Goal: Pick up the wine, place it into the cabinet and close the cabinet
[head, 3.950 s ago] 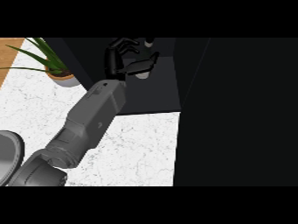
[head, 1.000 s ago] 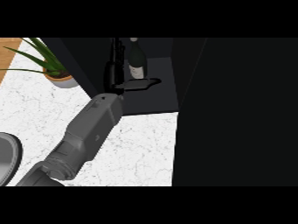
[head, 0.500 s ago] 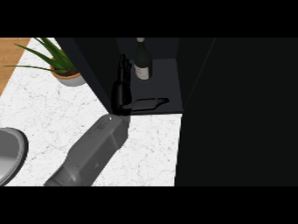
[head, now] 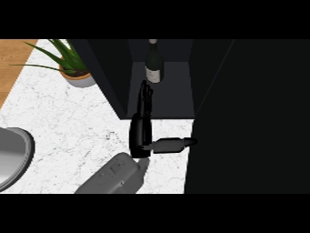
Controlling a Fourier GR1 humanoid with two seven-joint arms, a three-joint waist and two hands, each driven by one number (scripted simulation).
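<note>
wine bottle (head: 154, 66), dark glass, pale label, standing upright deep in the cabinet (head: 176, 93), left hand (head: 140, 131) at its front edge, fingers straight, thumb out

One wine bottle (head: 154, 63), one dark cabinet (head: 172, 98), one potted plant (head: 73, 72) with long green leaves, one grey round object (head: 3, 159) cut by the left edge, one white marble counter (head: 57, 113), one strip of wooden surface (head: 2, 59), and one black left hand (head: 140, 134) on one grey forearm (head: 113, 178)
</note>
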